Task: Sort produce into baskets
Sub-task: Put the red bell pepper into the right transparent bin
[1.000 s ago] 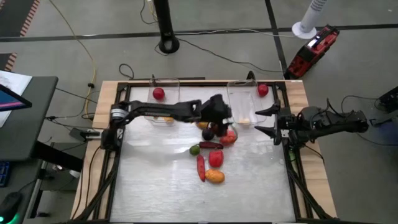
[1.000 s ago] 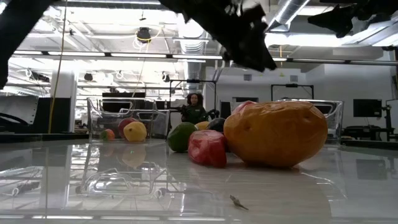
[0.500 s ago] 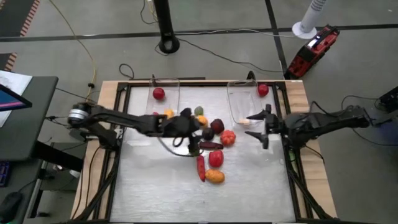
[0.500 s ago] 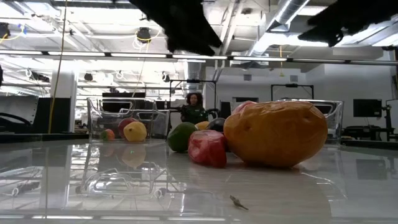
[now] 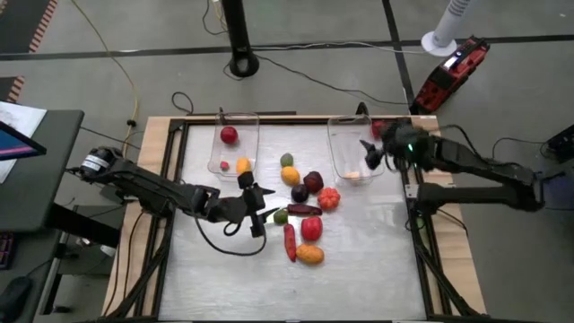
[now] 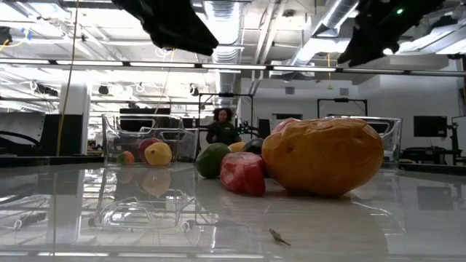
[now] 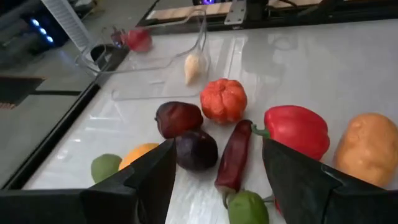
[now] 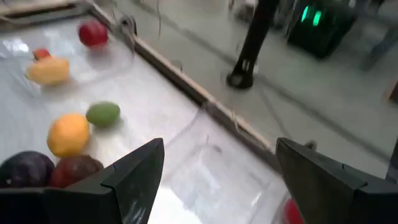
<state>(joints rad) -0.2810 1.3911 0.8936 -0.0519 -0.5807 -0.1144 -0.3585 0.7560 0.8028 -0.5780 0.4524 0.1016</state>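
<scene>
Red-and-black device (image 5: 450, 74) and white fan base (image 5: 443, 39) on floor beyond table.

Produce (image 5: 305, 208) crowds centre; near table (image 5: 359, 260) edge free

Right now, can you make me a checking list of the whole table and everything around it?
Surface: glossy white table, wooden edges.
Job's things: left basket holds a red ball, a yellow piece and a small red bit; right basket holds one pale orange piece. Loose produce in the middle: green lime, orange, two dark purple pieces, orange pumpkin, red pepper, red chili, potato.
Clutter: red ball beside the right basket.
Grippers: left gripper open, empty, beside the lime; right gripper open, empty, above the right basket.
Cables: black ones on the floor.
Surroundings: red-and-black device; a person far back.
</scene>
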